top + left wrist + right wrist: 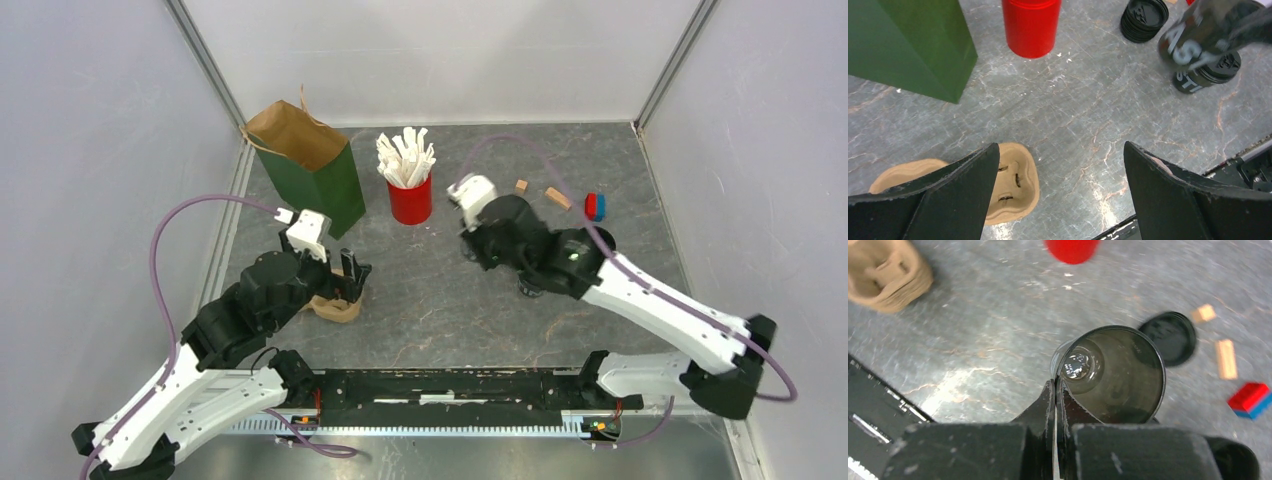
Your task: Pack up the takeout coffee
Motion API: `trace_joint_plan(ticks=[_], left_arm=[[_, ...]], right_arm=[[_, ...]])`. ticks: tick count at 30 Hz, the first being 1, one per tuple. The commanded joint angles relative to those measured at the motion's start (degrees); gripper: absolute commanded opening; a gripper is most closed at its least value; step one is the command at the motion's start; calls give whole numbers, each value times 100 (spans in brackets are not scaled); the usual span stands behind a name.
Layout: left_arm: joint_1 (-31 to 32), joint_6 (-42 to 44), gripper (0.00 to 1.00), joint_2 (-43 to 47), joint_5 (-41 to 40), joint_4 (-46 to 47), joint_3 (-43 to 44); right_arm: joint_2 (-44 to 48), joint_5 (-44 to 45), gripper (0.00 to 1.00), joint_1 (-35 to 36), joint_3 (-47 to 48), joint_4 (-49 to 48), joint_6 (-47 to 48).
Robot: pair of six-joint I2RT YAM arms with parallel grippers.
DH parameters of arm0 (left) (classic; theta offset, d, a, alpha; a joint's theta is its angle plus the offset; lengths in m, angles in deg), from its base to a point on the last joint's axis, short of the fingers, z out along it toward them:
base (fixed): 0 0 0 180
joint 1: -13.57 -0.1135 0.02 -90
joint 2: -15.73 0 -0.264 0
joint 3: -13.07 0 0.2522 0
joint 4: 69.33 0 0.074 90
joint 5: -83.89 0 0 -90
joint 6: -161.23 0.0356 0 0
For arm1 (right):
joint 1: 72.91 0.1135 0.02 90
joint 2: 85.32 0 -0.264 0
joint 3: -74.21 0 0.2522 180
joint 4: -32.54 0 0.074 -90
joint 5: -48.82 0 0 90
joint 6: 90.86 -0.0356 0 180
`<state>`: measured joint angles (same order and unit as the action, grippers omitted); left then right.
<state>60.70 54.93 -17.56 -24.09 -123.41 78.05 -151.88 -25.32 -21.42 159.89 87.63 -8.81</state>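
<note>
My right gripper (1055,382) is shut on the rim of the takeout coffee cup (1118,377), a smoky see-through plastic cup that is open and empty inside. In the left wrist view the cup (1193,37) hangs tilted and blurred, white letters on its side, above another cup (1204,77) standing on the table. A black lid (1172,337) lies beyond it; the left wrist view shows a stack of lids (1144,17). From above, the right gripper (478,250) hides the cup. My left gripper (1060,147) is open and empty over the table, beside a tan cardboard cup carrier (1010,182).
The green paper bag (310,175) stands open at the back left. A red cup of white sticks (410,195) stands beside it. Two wooden blocks (540,192) and a red and blue block (595,206) lie at the back right. The carrier (335,305) lies by the left gripper (352,280).
</note>
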Motion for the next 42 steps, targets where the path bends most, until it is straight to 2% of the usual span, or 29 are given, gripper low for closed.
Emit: trace_joint_plan(ticks=[1, 7, 11, 21, 28, 32, 38, 42], left_arm=[[24, -171, 100, 268, -575, -90, 240], [24, -216, 100, 587, -1078, -108, 172], [24, -216, 100, 768, -1297, -86, 101], [24, -199, 100, 1129, -1419, 68, -146], [24, -207, 100, 1075, -1402, 76, -198], [24, -207, 100, 1024, -1329, 87, -210], [23, -160, 100, 917, -1146, 151, -208], [24, -53, 100, 771, -836, 222, -174]], right_arm=[[-609, 697, 0, 1001, -280, -775, 74], [-1153, 804, 0, 1559, -668, -1185, 178], [-1286, 509, 0, 1653, -990, -1511, 173], [-1676, 550, 2, 1807, -1289, -1763, 59], [-1795, 631, 14, 1874, -1217, -1675, 3], [-1662, 636, 29, 1874, -1089, -1540, -105], [-1240, 554, 33, 1778, -895, -1461, -125], [-969, 473, 33, 1173, -961, -1542, -56]])
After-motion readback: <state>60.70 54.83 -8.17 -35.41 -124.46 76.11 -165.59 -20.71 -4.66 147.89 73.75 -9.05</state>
